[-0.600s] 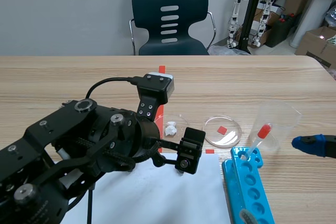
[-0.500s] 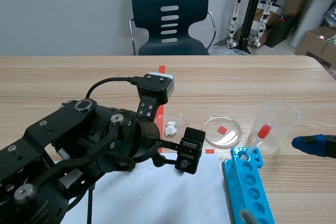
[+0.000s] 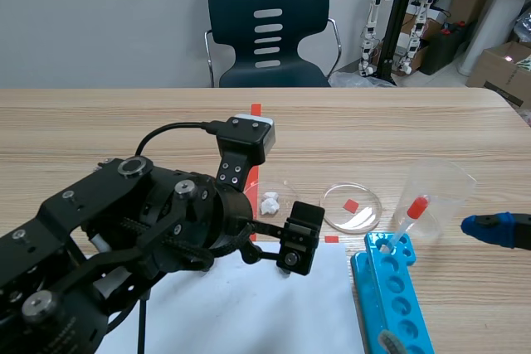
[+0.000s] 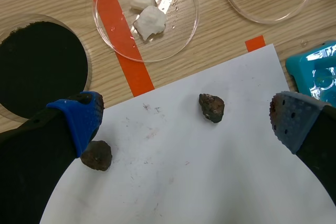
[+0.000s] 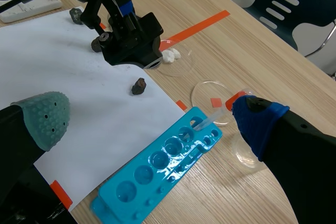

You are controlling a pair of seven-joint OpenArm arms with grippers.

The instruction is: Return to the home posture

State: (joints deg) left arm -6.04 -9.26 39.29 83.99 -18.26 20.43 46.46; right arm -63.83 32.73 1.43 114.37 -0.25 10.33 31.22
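Left claw spread, empty, low over white paper sheet; small dark rock on sheet below gap. Right claw spread, empty, near turquoise plastic tube rack.

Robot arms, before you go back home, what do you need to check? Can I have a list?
1. Left gripper holds nothing: open, and a rock lies loose on the paper under it. Ok.
2. Right gripper holds nothing: open. Ok.
3. Second rock free of the left gripper: it lies close against the blue pad. Touching or not, cannot tell.
4. Dish with white lumps out of the way: ahead of the left gripper, apart from it. Ok.
5. Clear cup free of the right gripper: very close. Cannot tell.
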